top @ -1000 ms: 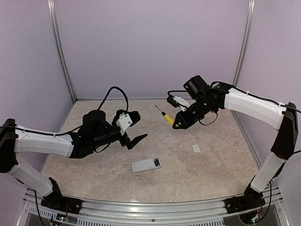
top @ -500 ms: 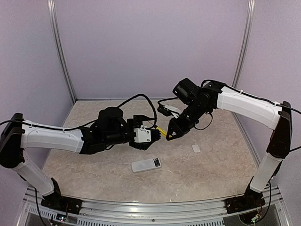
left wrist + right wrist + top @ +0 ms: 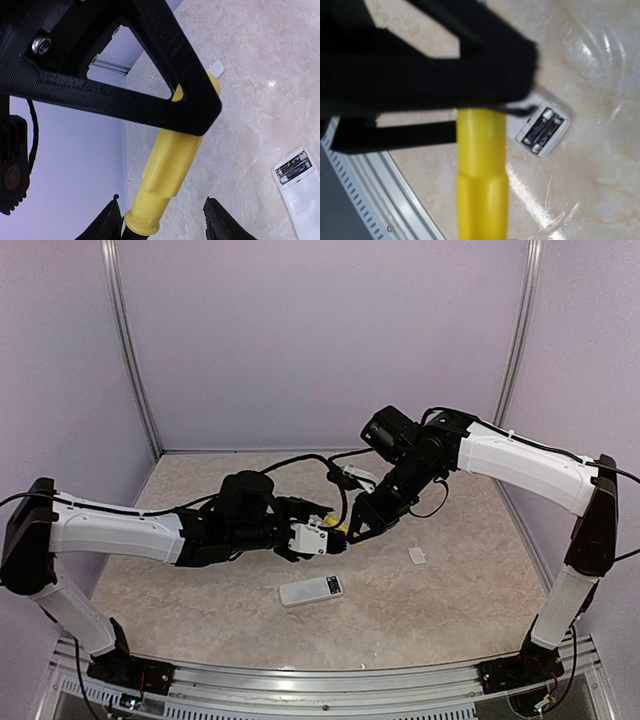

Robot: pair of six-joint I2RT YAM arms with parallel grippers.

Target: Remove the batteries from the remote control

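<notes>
R gripper [image 3: 356, 530] clamps the yellow screwdriver [image 3: 172, 165], L gripper [image 3: 161, 222] fingers apart astride its handle, not touching: centre up, pinch firm before R lets go; remote control [image 3: 311, 590], batteries [image 3: 542, 128] inside, lies mid-tabletop toward near edge.

Over the table [image 3: 450, 610], the right gripper [image 3: 357, 531] grips the screwdriver [image 3: 343, 527]; the left gripper [image 3: 328, 533] sits at its yellow handle. The remote [image 3: 311, 589] lies nearer the bases, the cover [image 3: 417, 555] apart, rightward.
</notes>
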